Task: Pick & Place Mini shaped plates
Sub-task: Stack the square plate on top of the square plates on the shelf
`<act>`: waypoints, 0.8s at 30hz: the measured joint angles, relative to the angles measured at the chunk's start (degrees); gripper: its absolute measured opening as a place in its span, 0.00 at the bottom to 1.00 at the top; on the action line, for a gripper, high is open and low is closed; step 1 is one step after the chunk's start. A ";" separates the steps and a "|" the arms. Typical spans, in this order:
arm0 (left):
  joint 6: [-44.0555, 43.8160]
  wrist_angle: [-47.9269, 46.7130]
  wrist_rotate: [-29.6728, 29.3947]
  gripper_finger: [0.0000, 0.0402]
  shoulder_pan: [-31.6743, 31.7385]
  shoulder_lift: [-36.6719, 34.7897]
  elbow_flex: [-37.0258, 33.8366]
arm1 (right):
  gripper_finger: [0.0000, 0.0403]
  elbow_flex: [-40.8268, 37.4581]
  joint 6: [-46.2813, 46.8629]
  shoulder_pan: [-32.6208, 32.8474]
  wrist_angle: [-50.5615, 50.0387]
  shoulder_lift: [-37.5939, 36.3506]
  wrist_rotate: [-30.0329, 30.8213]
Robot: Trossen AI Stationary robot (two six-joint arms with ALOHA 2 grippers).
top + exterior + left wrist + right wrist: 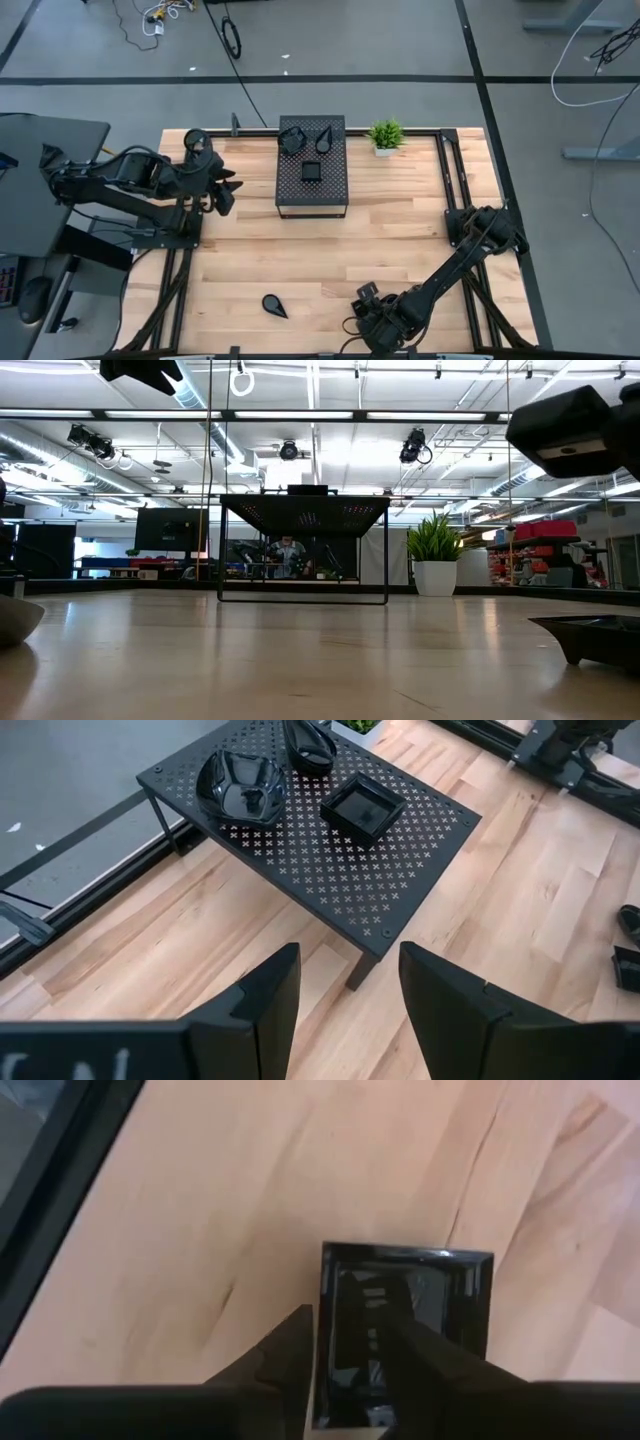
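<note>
The right gripper (350,1350) is down at the table's near edge with its fingers straddling one wall of a square plate (440,1310): one finger outside the rim, the other inside the dish, jaws partly spread, and whether they're actually pinching yet is hard to call. So this looks like the pick step on that square plate. Next it probably needs a firm squeeze on the rim and a straight lift before anything sideways, since the plate is glossy and sits flat on the wood. The table (400,250) edge is right there beside the gripper, so there's not much room toward the near side; away from it the wood is wide open up to the black rack (311,190), which already carries three plates on top. A teardrop plate (274,305) lies nearby on the wood, apart from the gripper. The left gripper (345,995) waits up high beside the rack with its fingers spread and nothing between them. The little plant (385,135) stands just beside the rack's far corner, so any drop-off should stay clear of that.
</note>
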 joint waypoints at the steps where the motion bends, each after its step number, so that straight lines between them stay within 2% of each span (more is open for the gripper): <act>1: 0.00 -0.01 -0.02 0.44 0.00 0.00 0.00 | 0.27 0.00 0.02 0.00 -0.12 0.00 0.00; 14: 0.02 -0.01 -0.21 0.44 0.00 0.00 0.00 | 0.04 -1.20 0.04 -0.17 -1.44 -0.02 0.03; 19: 0.11 -0.01 -0.21 0.44 0.00 0.00 0.00 | 0.02 2.79 0.05 -1.68 -2.05 -1.24 -0.02; 24: 0.68 -0.02 -0.21 0.44 -0.02 0.00 0.00 | 0.01 10.37 1.84 -5.39 -8.00 -4.25 1.26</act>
